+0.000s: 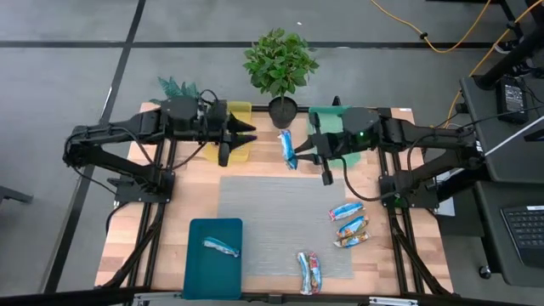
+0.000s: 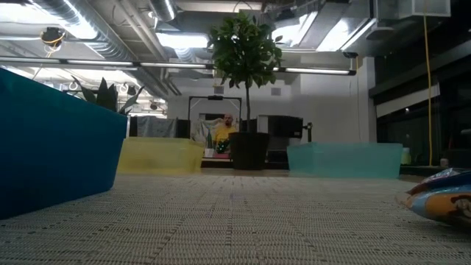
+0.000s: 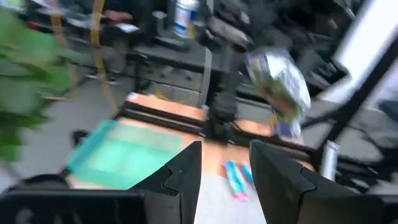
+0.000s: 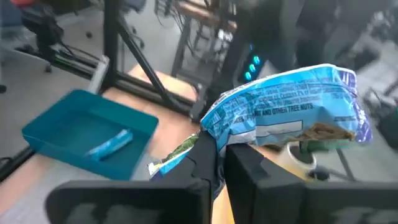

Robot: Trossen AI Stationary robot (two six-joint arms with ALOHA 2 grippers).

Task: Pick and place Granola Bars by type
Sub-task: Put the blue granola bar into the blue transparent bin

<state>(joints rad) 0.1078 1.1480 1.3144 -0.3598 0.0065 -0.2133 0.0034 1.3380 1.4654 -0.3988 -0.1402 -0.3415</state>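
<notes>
High view first: I am seeing the right gripper hanging over the back of the table, pinched nearly shut on a blue granola bar that is sticking out between the two arms, just in front of the potted plant. My right wrist view is confirming it, the bar sitting clamped in the fingers (its far end is blurring into the background).

The left gripper is moving over the yellow tray, fingers standing partly apart with nothing between them.

One bar is lying in the teal tray; three are sitting together on the mat at the right, and more at its front edge, though I cannot count those. The green tray is mostly hiding under the right arm.
</notes>
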